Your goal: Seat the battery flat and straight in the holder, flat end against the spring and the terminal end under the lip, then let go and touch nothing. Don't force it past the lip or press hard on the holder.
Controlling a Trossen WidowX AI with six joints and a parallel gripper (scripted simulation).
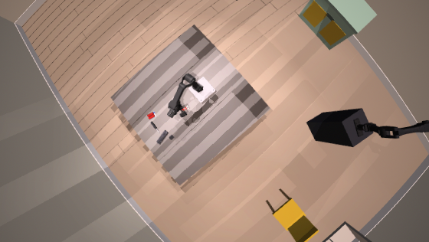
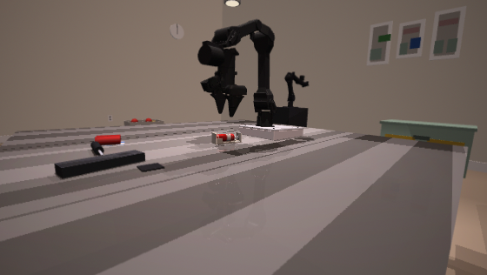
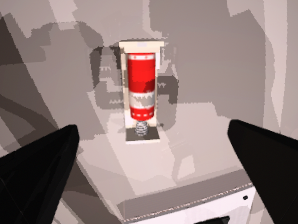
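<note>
Nearest you, a black bar lay by the table's left edge, with a red cylinder just behind it. Farther in, toward the middle, the battery lay in its holder, spring at one end. Your gripper hung well above it, fingers spread wide, holding nothing.

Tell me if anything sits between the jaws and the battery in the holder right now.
Nothing visible does. The gripper hangs open above the battery, which lies in the holder; only open air shows between them. The other table items lie off to one side.
</note>
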